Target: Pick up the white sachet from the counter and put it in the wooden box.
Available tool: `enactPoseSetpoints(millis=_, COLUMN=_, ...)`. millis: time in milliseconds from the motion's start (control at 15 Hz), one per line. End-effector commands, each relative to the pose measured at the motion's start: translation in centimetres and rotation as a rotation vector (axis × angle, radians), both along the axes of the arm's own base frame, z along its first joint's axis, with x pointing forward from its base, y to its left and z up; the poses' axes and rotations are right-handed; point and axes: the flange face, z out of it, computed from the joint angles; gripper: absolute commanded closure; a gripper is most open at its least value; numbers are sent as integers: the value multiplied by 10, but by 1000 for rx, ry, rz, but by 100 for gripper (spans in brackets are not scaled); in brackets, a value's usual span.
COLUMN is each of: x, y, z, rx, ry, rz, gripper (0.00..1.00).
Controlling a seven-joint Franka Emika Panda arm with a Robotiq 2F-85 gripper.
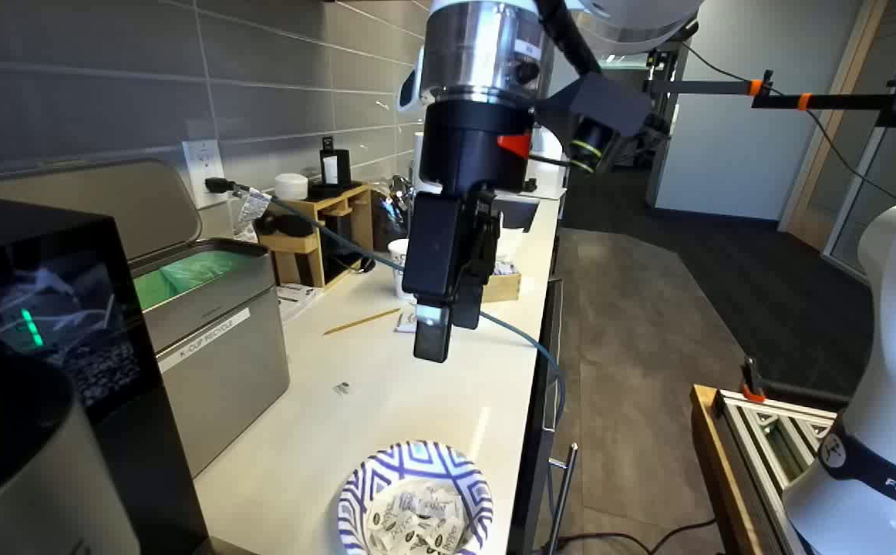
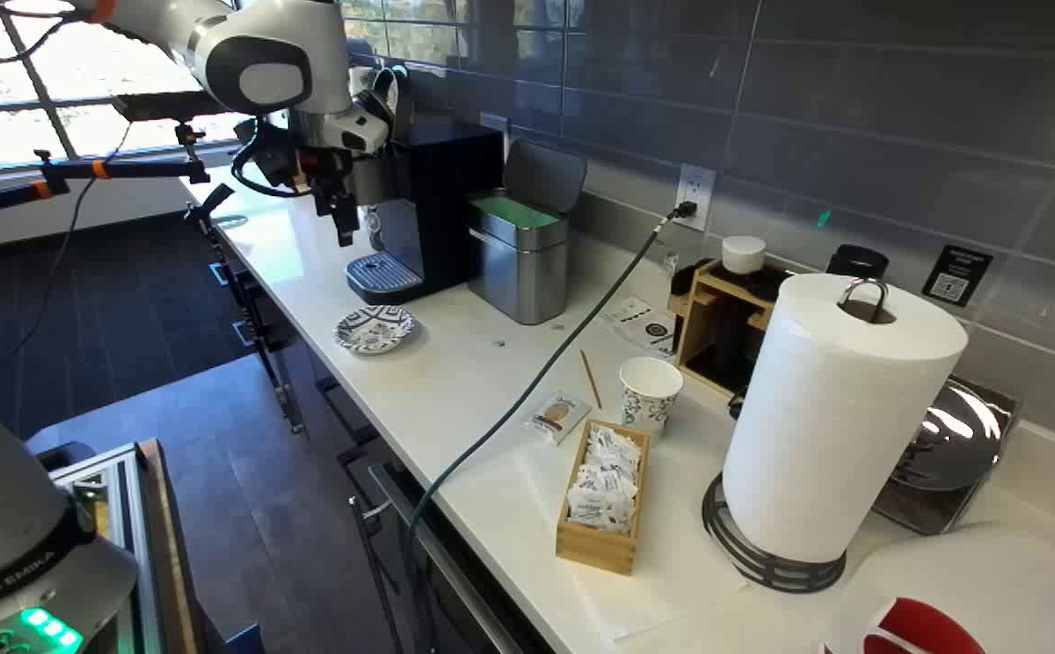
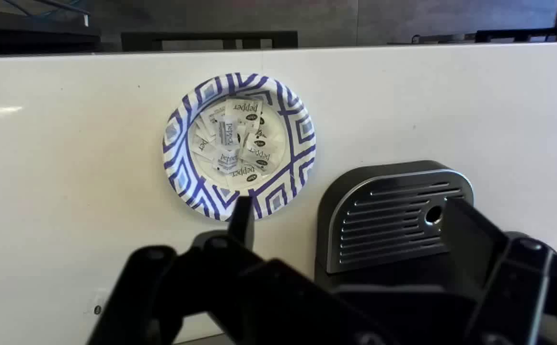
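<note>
Your gripper [image 3: 348, 206] hangs empty, jaws wide apart; the white sachet [image 3: 97, 301] lies on the counter [image 3: 67, 201] beneath, to its lower left in wrist view. Best centre above it before descending.

We see a white arm [image 2: 251, 54] and black gripper [image 1: 449, 324]. A red patch [image 1: 515, 145] marks the collar [image 1: 463, 146] at three o'clock.
</note>
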Motion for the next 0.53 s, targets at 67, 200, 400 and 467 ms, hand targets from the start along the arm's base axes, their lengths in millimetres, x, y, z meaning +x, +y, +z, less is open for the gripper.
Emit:
enactPoseSetpoints(millis=67, x=0, y=0, z=0, rx=0, ry=1, rz=0, gripper=0)
enactPoseSetpoints(millis=200, x=0, y=0, z=0, rx=0, ry=1, rz=0, gripper=0)
enactPoseSetpoints(millis=400, x=26, y=0, z=-10, rx=-43, ry=-9, rz=-13, gripper=0)
enactPoseSetpoints(millis=467, x=36, y=0, z=-15, rx=-59, ry=-8, rz=1, gripper=0)
